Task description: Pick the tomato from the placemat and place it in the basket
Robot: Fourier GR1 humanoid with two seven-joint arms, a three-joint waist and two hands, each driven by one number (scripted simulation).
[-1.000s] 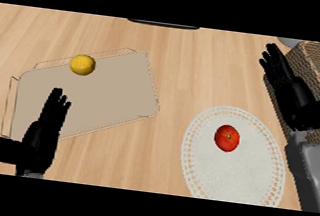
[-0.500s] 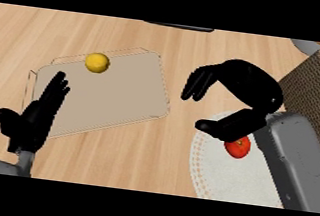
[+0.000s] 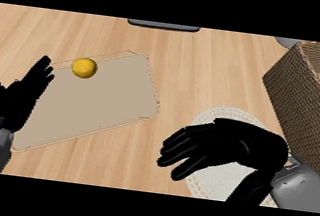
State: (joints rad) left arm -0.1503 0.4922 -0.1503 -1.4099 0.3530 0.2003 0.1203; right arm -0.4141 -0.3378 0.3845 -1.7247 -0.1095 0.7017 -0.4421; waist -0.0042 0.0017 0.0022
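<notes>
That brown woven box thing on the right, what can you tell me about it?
It is a basket, brown and woven like wicker, with straight walls and squared corners. It stands on the wooden counter at the view's right side, and the edge cuts off part of it, but part of its inside can be seen. Its near corner lies close beside the round white placemat, though whether they touch is unclear. The robot's right hand hovers over that placemat, left of the basket and apart from it.

- The light brown wooden tabletop (image 3: 198, 64) has thin wood lines.
- The flat tan board (image 3: 96, 107) is plain.
- The small round yellow fruit (image 3: 85, 67) is plain.
- The brown woven basket (image 3: 317, 94) has a criss-cross weave.
- The round white placemat (image 3: 221, 180) looks dotted.
- Both hands (image 3: 225, 148) (image 3: 11, 97) are black, on grey arms.
</notes>
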